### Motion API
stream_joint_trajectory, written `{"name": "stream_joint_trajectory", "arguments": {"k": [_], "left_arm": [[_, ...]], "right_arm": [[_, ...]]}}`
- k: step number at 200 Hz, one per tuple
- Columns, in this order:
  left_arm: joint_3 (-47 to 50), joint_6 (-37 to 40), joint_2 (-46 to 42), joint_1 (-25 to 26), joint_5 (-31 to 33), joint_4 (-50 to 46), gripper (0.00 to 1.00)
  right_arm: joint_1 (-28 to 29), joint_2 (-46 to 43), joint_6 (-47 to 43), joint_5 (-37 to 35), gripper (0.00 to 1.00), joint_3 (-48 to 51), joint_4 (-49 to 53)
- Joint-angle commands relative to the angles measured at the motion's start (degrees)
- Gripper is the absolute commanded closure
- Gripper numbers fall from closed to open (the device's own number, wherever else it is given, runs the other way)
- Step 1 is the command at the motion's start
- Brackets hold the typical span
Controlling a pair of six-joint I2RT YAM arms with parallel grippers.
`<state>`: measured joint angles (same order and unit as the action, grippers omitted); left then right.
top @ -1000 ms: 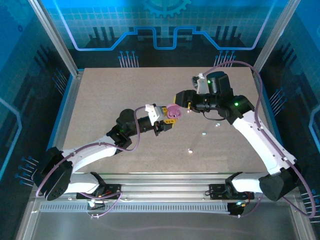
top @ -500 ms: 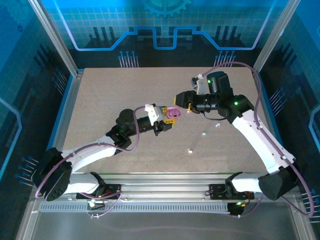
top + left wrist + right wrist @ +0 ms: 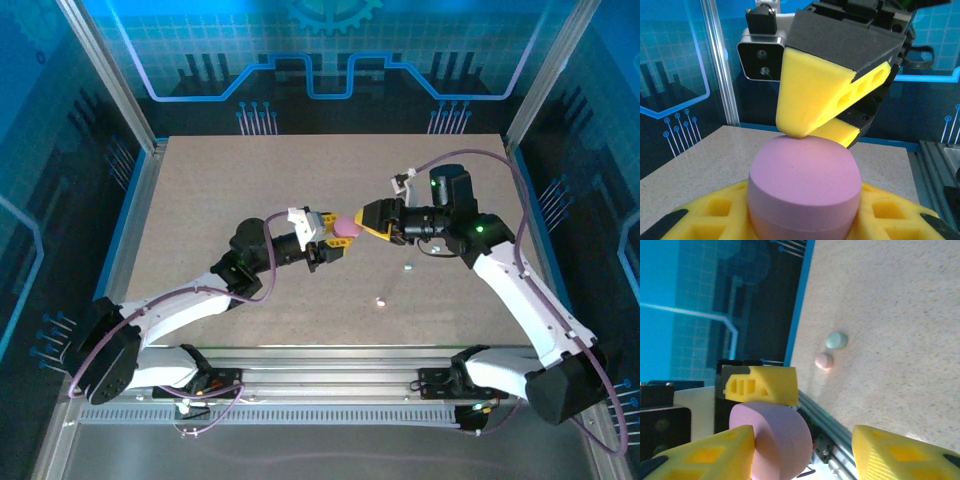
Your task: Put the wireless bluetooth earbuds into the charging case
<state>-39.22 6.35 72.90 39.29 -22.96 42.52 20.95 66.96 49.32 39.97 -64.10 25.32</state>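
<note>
My left gripper (image 3: 338, 234) is shut on a closed pink oval charging case (image 3: 346, 227), held above the middle of the table. In the left wrist view the case (image 3: 805, 175) sits between my yellow fingers, and a yellow fingertip (image 3: 799, 131) of the right gripper touches its top. My right gripper (image 3: 371, 220) stands open right beside the case. In the right wrist view the case (image 3: 777, 437) lies against one finger (image 3: 705, 455), while the other finger (image 3: 905, 455) is far off. Several small pieces lie on the table, among them a pale green earbud (image 3: 836, 340) and a pink one (image 3: 824, 360).
The loose pieces (image 3: 407, 267) (image 3: 380, 301) lie on the speckled table (image 3: 220, 190) in front of the right arm. Aluminium rails (image 3: 330, 360) run along the near edge, and blue panels wall in the sides and back.
The right gripper has swung down from behind the case and now has one fingertip on it. The left gripper and the case have barely moved.
</note>
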Motion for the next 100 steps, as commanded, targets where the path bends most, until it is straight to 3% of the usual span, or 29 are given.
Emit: {"name": "stream_joint_trajectory", "arguments": {"k": [1, 25, 83, 100], "left_arm": [[-2.3, -2.2, -1.6, 0.4, -2.4, 4.4, 0.63], [-2.5, -2.8, -1.4, 0.4, -2.5, 4.9, 0.63], [-2.9, -4.0, -0.8, 0.5, -1.9, 6.2, 0.62], [-3.0, -3.8, -0.8, 0.4, -2.2, 5.9, 0.63]], "right_arm": [[-0.3, 0.2, 3.9, 8.8, 0.47, 2.7, -8.7], [-0.1, 1.2, 6.4, 11.9, 0.52, 4.1, -13.8], [0.4, 2.4, 5.7, 16.5, 0.5, 4.6, -15.3], [0.4, 2.5, 5.2, 17.4, 0.54, 4.3, -15.0]]}}
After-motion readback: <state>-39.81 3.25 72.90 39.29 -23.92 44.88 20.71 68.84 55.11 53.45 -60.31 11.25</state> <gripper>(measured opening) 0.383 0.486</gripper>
